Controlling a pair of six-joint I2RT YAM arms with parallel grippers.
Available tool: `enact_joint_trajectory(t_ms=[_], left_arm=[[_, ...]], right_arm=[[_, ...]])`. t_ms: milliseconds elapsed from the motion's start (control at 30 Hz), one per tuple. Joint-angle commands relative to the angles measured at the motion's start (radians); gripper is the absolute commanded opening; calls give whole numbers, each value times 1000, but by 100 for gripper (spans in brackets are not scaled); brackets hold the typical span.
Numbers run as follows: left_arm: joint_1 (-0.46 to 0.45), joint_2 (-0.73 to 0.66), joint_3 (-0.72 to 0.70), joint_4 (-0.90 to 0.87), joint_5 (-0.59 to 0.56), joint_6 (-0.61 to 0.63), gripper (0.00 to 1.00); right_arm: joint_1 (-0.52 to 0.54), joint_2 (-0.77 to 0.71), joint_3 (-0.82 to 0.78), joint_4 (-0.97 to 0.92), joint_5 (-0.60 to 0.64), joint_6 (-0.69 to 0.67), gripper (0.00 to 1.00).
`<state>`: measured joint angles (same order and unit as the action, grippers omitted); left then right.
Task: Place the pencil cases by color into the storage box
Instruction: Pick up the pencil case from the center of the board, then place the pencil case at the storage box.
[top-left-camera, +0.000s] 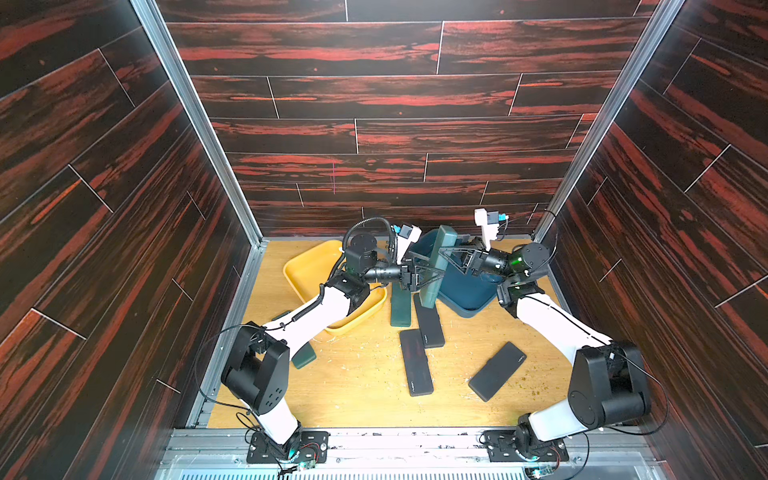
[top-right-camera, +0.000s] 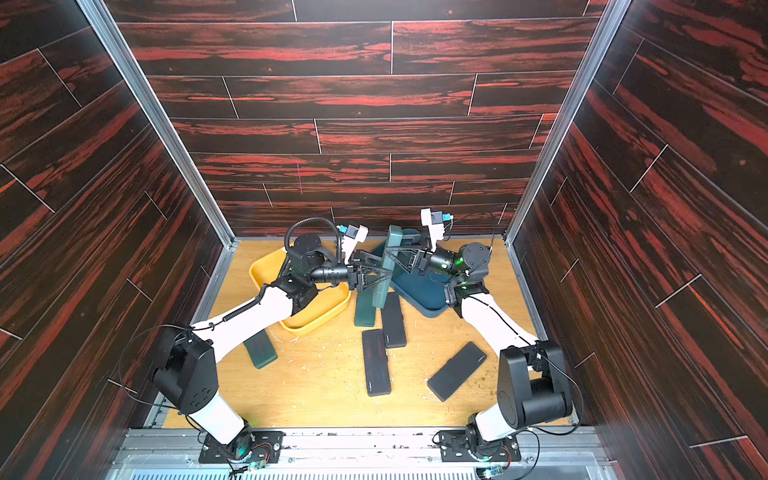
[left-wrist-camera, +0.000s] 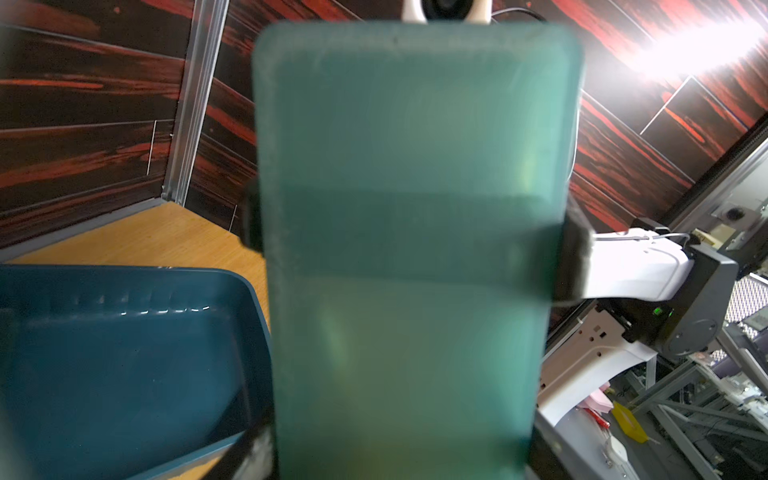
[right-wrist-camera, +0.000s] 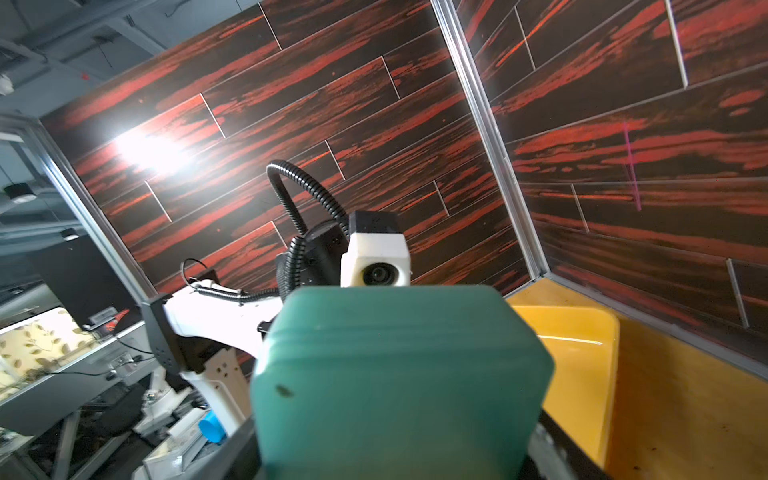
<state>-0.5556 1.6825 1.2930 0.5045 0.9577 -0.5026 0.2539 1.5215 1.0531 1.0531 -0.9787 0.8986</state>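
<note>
Handover of one green pencil case (top-left-camera: 444, 245) was in hand — it hung nearly upright at the edge of the blue tray (top-left-camera: 467, 311), left fingers (top-left-camera: 420, 272) clenched low on it, right fingers (left-wrist-camera: 575, 257) pinching its long edges higher up. Next, I judged, the left should let go and draw back toward the yellow tray (top-left-camera: 353, 326); room lay open over the blue tray, other cases (top-left-camera: 430, 324) crowding the bench (top-left-camera: 365, 386) below.
</note>
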Motion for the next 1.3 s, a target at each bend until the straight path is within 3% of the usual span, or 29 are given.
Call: enact_joint_trajectory(t_ms=[0, 167, 367, 667, 867, 1133, 1267], left_arm=[[-1, -13, 31, 40, 6, -8, 68], [-1, -24, 22, 26, 1, 5, 74], [-1, -93, -10, -101, -41, 106, 84], [0, -268, -115, -337, -248, 266, 90], [0, -362, -189, -426, -514, 255, 90], [0, -468, -329, -464, -752, 135, 89], [-18, -478, -376, -501, -824, 99, 88]], right_arm=[[4, 29, 32, 22, -18, 2, 67], [4, 29, 37, 23, -15, 6, 65], [4, 12, 31, -69, -6, -55, 64], [4, -36, 24, -430, 109, -290, 63], [2, -28, 107, -788, 433, -474, 63], [-7, 95, 251, -1007, 940, -428, 63], [-13, 180, 317, -1061, 1103, -376, 63]])
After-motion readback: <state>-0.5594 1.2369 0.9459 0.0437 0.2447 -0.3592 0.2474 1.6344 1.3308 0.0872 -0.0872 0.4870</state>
